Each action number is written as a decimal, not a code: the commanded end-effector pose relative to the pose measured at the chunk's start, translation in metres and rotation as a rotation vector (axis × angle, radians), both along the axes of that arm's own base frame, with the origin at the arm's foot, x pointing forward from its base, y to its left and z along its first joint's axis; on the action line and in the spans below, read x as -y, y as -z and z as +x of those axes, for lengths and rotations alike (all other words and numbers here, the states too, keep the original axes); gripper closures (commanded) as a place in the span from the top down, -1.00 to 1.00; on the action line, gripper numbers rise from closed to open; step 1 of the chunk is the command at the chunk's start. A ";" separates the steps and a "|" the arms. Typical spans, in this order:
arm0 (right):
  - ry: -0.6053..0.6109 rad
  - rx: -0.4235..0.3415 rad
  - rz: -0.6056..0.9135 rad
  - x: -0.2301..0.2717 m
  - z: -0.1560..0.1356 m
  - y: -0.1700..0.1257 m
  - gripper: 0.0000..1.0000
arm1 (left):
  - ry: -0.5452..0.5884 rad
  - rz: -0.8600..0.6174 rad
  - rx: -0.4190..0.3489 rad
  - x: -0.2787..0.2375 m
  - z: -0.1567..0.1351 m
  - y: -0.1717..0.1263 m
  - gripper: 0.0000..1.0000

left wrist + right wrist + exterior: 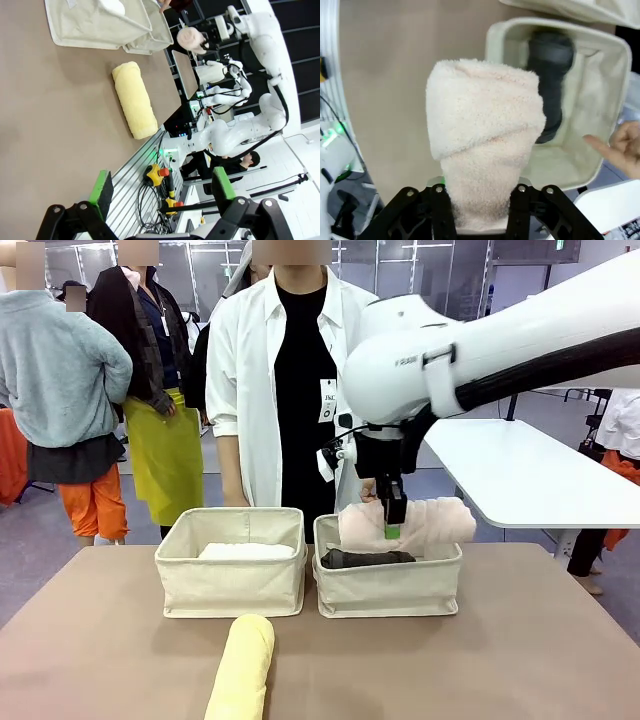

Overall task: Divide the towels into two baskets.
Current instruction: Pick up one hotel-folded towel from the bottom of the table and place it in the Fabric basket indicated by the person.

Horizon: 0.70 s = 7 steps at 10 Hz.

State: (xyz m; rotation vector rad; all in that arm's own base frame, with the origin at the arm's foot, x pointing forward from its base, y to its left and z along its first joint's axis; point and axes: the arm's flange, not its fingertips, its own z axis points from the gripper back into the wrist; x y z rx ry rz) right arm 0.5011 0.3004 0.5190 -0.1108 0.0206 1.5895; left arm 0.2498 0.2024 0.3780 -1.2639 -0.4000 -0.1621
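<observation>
My right gripper is shut on the pale pink towel and holds it level just above the right basket. The right wrist view shows the same pink towel rising between my fingers, over the basket where the dark grey towel lies. This grey towel also shows from the front. A white towel rests in the left basket. The pale yellow towel lies on the table near the front edge. My left gripper hangs open above the table, away from the yellow towel.
A person in a white coat stands right behind the baskets; a hand points a finger at the right basket's far rim. The brown table has free room on both sides of the yellow towel.
</observation>
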 end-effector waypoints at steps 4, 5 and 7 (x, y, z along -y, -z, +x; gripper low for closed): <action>-0.013 -0.011 -0.009 -0.019 0.088 0.046 -0.25 | 0.003 -0.006 0.012 0.001 -0.005 -0.003 1.00; 0.013 0.021 -0.002 -0.018 0.103 0.061 -0.25 | 0.003 -0.006 0.012 0.001 -0.005 -0.003 1.00; 0.037 0.042 0.023 -0.016 0.120 0.072 0.02 | 0.003 -0.006 0.012 0.001 -0.005 -0.003 1.00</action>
